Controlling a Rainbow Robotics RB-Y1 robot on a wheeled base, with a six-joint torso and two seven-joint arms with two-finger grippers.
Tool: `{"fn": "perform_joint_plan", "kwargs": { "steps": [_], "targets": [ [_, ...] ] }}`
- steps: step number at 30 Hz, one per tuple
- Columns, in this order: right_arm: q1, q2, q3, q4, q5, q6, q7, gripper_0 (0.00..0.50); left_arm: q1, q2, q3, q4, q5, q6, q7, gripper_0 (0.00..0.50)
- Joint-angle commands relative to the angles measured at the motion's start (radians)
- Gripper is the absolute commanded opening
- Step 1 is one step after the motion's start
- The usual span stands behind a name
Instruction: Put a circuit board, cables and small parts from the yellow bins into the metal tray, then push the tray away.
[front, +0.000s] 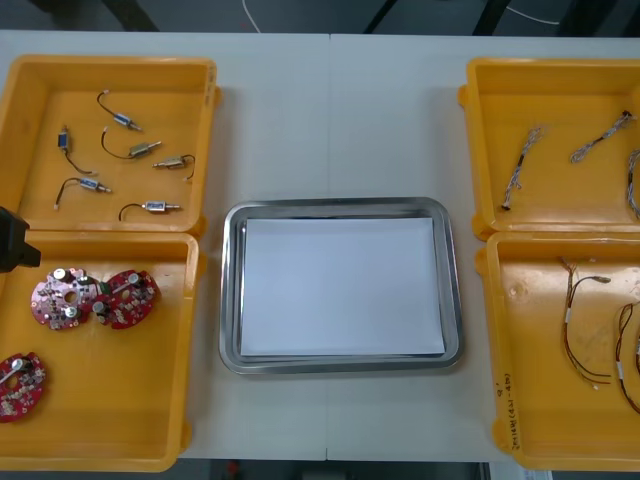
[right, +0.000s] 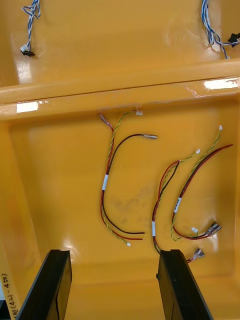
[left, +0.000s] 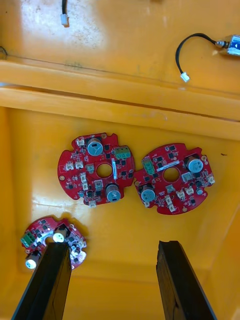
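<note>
The worktop is taken up by four yellow bins, two at each side, with the metal tray between them, white inside and holding nothing yet. The left gripper is held wide over three circuit boards. Two are touching edge to edge, so one may be dragged along if the other is pinched. The right gripper is held wide over red and yellow cables; two are lying close together and could be lifted as one. Small metal parts are lying in the other left bin.
</note>
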Motion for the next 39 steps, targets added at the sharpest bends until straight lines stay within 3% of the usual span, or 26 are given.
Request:
{"fn": "perform_joint_plan", "kwargs": {
  "steps": [1, 14, 21, 28, 39],
  "targets": [
    [-0.002, -0.02, -0.02, -0.029, 0.014, 0.004, 0.012, 0.5, -0.012, 0.004, 0.028, -0.001, 0.013, 0.008, 0.024, 0.5],
    [0.114, -0.047, -0.046, -0.026, 0.056, 0.004, 0.042, 0.5, 0.067, -0.02, 0.14, -0.007, 0.013, 0.008, 0.136, 0.5],
    [0.151, -0.057, -0.066, 0.028, 0.025, -0.04, 0.067, 0.5, 0.114, -0.063, 0.191, -0.049, 0.004, 0.008, 0.317, 0.5],
    [0.15, -0.095, -0.085, 0.06, 0.011, -0.066, 0.1, 0.5, 0.18, -0.109, 0.231, -0.058, -0.045, -0.022, 0.366, 0.5],
    [0.151, -0.15, -0.163, 0.186, -0.084, -0.1, 0.231, 0.5, 0.278, -0.152, 0.199, -0.058, -0.085, -0.131, 0.483, 0.5]
  ]
}}
